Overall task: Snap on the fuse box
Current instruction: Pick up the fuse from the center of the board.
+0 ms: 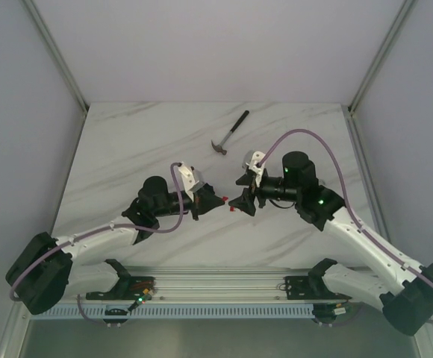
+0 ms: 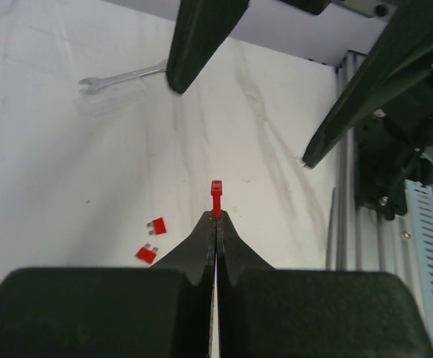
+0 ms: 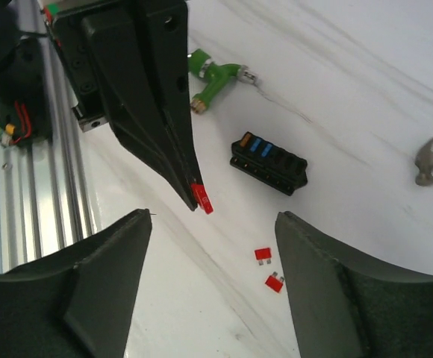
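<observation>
The fuse box (image 3: pixel 269 162) is a small black block with blue and orange inserts, lying flat on the table beyond my grippers; it shows clearly only in the right wrist view. My left gripper (image 2: pixel 216 217) is shut on a tiny red fuse (image 2: pixel 216 196) that sticks out past its tips, held above the table. My right gripper (image 3: pixel 213 218) is open and empty, facing the left one, whose fingers (image 3: pixel 159 104) hold the fuse (image 3: pixel 201 198) just beyond my right jaws. In the top view the two grippers (image 1: pixel 218 201) (image 1: pixel 237 203) nearly meet tip to tip.
Two loose red fuses (image 3: pixel 263 254) (image 3: pixel 275 282) lie on the marble table (image 1: pixel 127 149). A green part (image 3: pixel 215 74) lies past the fuse box. A hammer (image 1: pixel 230 133) lies at the back. A wrench (image 2: pixel 123 77) shows in the left wrist view. The aluminium rail (image 1: pixel 216 283) runs along the near edge.
</observation>
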Motion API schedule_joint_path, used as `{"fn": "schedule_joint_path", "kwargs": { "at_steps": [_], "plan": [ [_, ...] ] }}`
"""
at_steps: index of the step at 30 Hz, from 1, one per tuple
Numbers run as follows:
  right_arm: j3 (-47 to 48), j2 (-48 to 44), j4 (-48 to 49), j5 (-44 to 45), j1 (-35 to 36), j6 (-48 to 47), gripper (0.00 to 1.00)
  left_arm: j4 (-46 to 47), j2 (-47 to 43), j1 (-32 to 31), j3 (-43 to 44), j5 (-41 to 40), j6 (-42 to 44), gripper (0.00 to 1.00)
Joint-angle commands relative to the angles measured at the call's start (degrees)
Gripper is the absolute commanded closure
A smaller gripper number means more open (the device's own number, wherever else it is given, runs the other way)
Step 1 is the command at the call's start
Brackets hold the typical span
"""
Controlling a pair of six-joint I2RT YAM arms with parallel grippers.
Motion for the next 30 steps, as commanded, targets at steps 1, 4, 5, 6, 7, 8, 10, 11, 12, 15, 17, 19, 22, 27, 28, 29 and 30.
{"fn": "schedule_joint_path", "kwargs": {
  "at_steps": [1,4,5,6,7,8,10,11,12,15,17,19,22,27,28,29,30],
  "plan": [
    [3.4,2.4,-3.7,-8.3,-0.2,-4.2,0.3,-1.9,-0.8,0.2,2.8,8.9,2.3,1.0],
    [4.3,3.5,-4.9,-9.6,-0.4,-5.0,0.44,-1.9,-0.5,0.2,3.6,10.6,2.4,1.0],
    [4.3,3.6,-5.1,-10.0,-0.5,-5.1,0.47,-1.9,-0.5,0.2,3.7,11.0,2.4,1.0],
    [4.4,3.7,-5.4,-10.6,-0.5,-5.4,0.49,-1.8,-0.5,0.2,3.7,11.2,2.3,1.0],
    [4.4,3.9,-5.5,-11.1,-0.6,-5.6,0.5,-1.7,-0.6,0.2,3.7,11.4,2.2,1.0],
    [4.4,3.9,-5.7,-11.6,-0.7,-5.8,0.52,-1.7,-0.7,0.2,3.8,11.7,2.2,1.0],
    [4.6,4.1,-6.0,-12.0,-0.7,-6.0,0.54,-1.7,-0.7,0.2,4.0,12.4,2.1,1.0],
    [4.6,4.2,-6.1,-12.2,-0.7,-6.1,0.56,-1.7,-0.5,0.1,4.1,12.8,2.0,1.0],
    [4.7,4.4,-6.2,-12.5,-0.6,-6.3,0.57,-1.7,-0.4,0.1,4.2,13.2,2.0,1.0],
    [4.9,4.8,-6.4,-13.3,-0.7,-6.5,0.6,-1.9,0.3,0.1,4.8,14.1,2.0,1.0],
    [5.1,5.2,-6.8,-13.7,-0.8,-6.6,0.63,-2.0,0.6,0.0,5.2,14.8,2.1,1.0],
    [5.2,5.6,-7.0,-14.1,-0.7,-6.8,0.65,-2.2,0.9,-0.1,5.5,15.0,2.0,1.0],
    [5.5,6.1,-7.4,-15.1,-0.8,-7.3,0.7,-2.0,1.1,-0.3,5.6,15.1,2.0,1.0],
    [5.6,6.1,-7.7,-16.1,-0.8,-7.6,0.76,-2.6,1.7,-0.5,5.9,15.3,2.4,1.0],
    [5.5,5.9,-7.7,-16.2,-0.8,-7.6,0.76,-2.7,1.8,-0.5,5.9,15.3,2.5,1.0],
    [5.5,5.8,-7.8,-16.3,-0.8,-7.6,0.76,-2.7,1.9,-0.5,6.0,15.3,2.5,1.0],
    [5.5,5.7,-7.8,-16.5,-0.9,-7.6,0.78,-2.8,1.9,-0.5,6.0,15.3,2.5,1.0]
  ]
}}
